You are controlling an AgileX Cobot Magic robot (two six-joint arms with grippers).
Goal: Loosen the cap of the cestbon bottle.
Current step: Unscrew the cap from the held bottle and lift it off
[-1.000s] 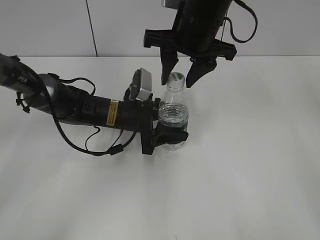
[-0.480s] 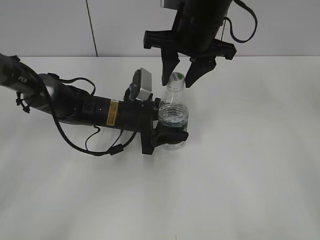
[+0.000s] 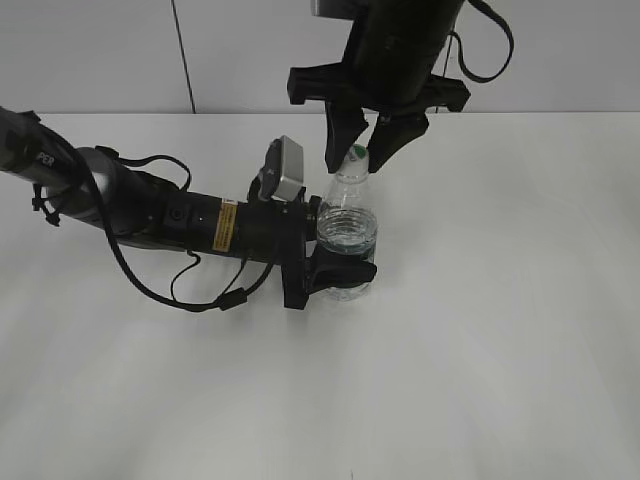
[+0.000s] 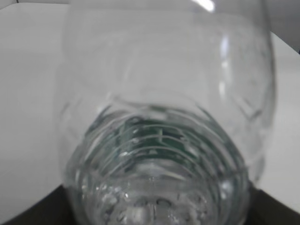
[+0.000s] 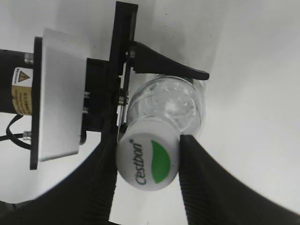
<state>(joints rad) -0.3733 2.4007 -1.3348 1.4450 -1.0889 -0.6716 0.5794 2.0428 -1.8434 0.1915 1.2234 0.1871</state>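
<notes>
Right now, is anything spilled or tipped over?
No, nothing stands out. The cestbon bottle stands upright in the left end effector, and the right end effector pinches its cap. No water spilled.

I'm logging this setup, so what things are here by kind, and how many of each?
Bottle: 1
Cap: 1
Grippers: 2, left gripper and right gripper
Table: 1
Total: 5
</notes>
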